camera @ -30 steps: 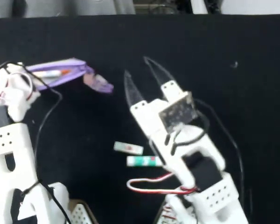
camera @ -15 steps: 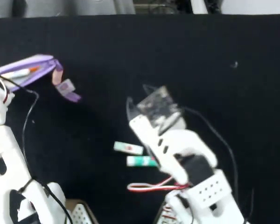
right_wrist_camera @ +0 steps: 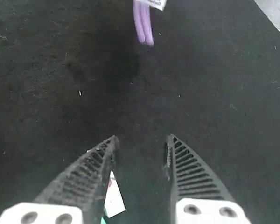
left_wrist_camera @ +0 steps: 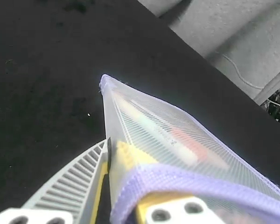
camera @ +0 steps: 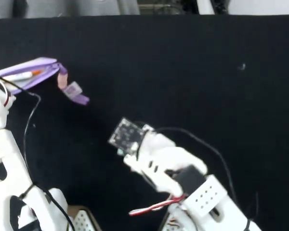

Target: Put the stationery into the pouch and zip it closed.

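Here the pouch, a pen showing through its mesh, is pinched between the left gripper's fingers. Its purple strap hangs well ahead of the right gripper, whose fingers stand apart over the black table, with a small white stationery piece just beside one finger.

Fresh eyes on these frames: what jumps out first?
The purple mesh pouch at the left edge of the black table, clamped in the left tool with a pen already inside. Next, the right tool, open and low over mid-table, with a small white stationery piece beside one finger.
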Motion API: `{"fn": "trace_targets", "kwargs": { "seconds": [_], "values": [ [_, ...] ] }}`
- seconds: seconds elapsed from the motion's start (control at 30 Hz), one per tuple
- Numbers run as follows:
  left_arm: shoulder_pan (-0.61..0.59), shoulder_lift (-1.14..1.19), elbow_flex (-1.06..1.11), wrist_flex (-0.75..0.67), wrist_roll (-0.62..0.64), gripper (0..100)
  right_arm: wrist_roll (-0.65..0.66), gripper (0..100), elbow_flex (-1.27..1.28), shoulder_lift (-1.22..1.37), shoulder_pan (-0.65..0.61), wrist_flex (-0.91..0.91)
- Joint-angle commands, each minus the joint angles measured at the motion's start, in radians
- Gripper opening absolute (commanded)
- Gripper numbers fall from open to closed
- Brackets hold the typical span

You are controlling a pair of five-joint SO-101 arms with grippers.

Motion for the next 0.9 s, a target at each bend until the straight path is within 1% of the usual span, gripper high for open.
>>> {"fn": "trace_targets", "kwargs": {
  "seconds": [0.0,0.5,0.63,0.7,0.77,0.87],
  "values": [
    [-0.008,-0.005,-0.018,-0.028,-0.006,3,0.011,16.2,-0.015,0.041,-0.018,-0.002],
    [-0.008,-0.005,-0.012,-0.029,-0.006,3,0.012,16.2,-0.277,0.711,-0.020,-0.029],
    [-0.008,-0.005,-0.010,-0.031,-0.006,3,0.020,16.2,-0.323,0.819,-0.044,-0.028],
    [-0.008,-0.005,-0.010,-0.031,-0.006,3,0.061,16.2,-0.332,0.862,-0.078,-0.028],
    [-0.008,-0.005,-0.010,-0.031,-0.006,3,0.075,16.2,-0.343,0.895,-0.101,-0.029],
    [-0.008,-0.005,-0.010,-0.031,-0.006,3,0.075,16.2,-0.378,0.941,-0.098,-0.029]
  ]
}}
